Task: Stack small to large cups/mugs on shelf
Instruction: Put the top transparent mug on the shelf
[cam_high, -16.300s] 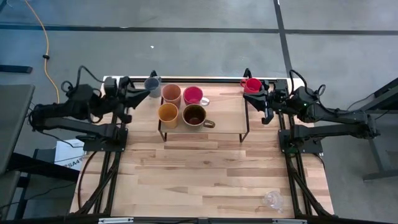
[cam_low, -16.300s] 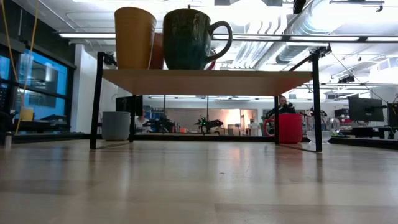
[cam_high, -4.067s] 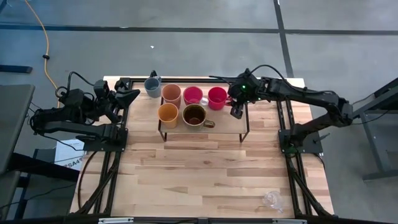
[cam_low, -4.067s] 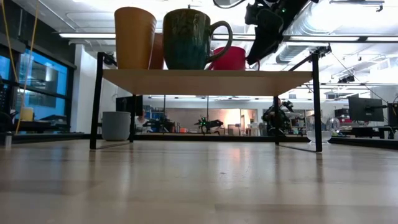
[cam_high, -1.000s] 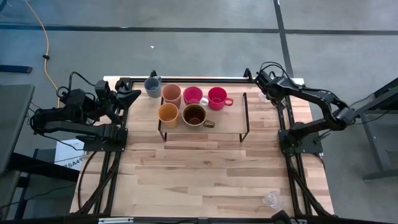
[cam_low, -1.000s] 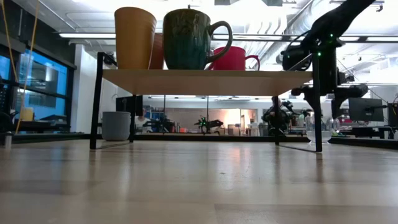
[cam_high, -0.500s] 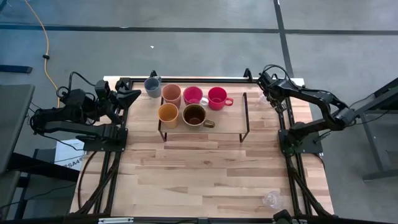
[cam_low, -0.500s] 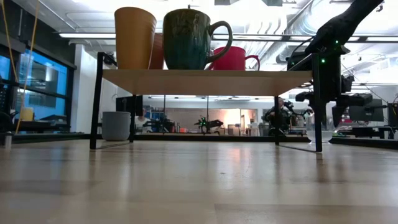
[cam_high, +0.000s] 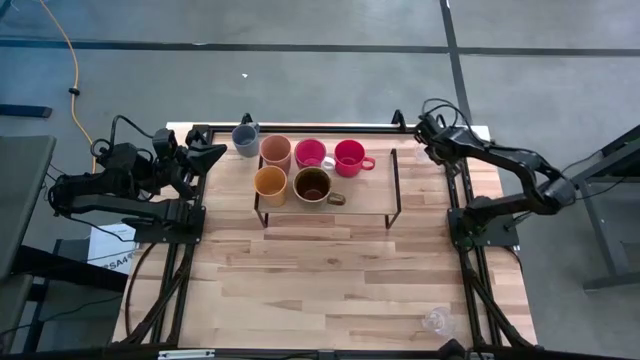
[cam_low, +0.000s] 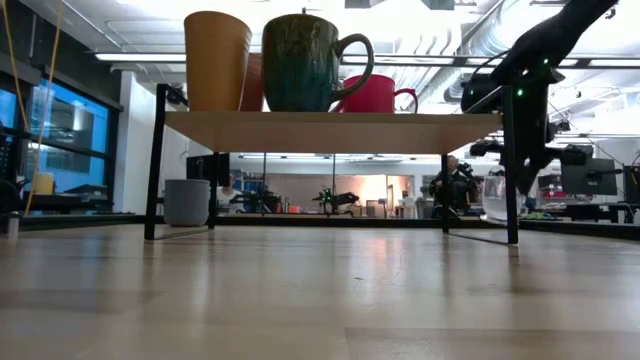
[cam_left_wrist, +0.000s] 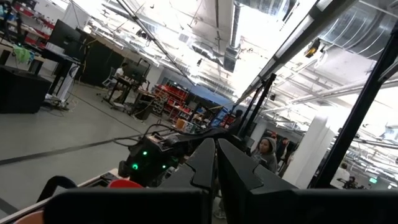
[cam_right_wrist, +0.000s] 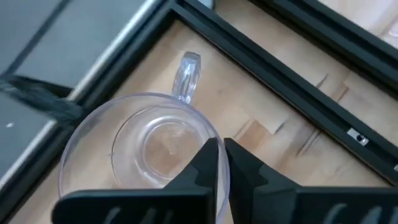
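My right gripper (cam_high: 432, 143) is at the table's far right corner, shut on a clear glass cup (cam_right_wrist: 140, 146) that has its handle (cam_right_wrist: 188, 71) about a quarter turn round from the fingers. The black-framed shelf (cam_high: 365, 200) carries the peach tumbler (cam_high: 275, 151), orange-yellow cup (cam_high: 270, 184), dark-brown mug (cam_high: 313, 185), pink cup (cam_high: 310, 153) and red cup (cam_high: 349, 157), all upright on its plank. The grey-blue mug (cam_high: 244, 138) stands on the table left of the shelf. My left gripper (cam_high: 207, 155) waits shut at the far left. My right gripper (cam_right_wrist: 221, 149) pinches the glass cup's rim (cam_right_wrist: 202, 127) about a quarter turn round from the handle, with one finger seemingly inside the cup and one outside. It comes from above, pointing down. The cup stays upright; I cannot tell whether its base still rests on the table (cam_low: 496, 200).
A second clear glass cup (cam_high: 436, 320) stands near the table's near right corner. The right end of the shelf plank is bare. The black table frame rail (cam_right_wrist: 261, 56) runs close behind the held cup. A person (cam_low: 460, 185) is in the room beyond.
My right gripper has come down at the far right corner onto the clear glass cup. The red cup has moved from the table onto the shelf; the other cups on the shelf have kept their places.
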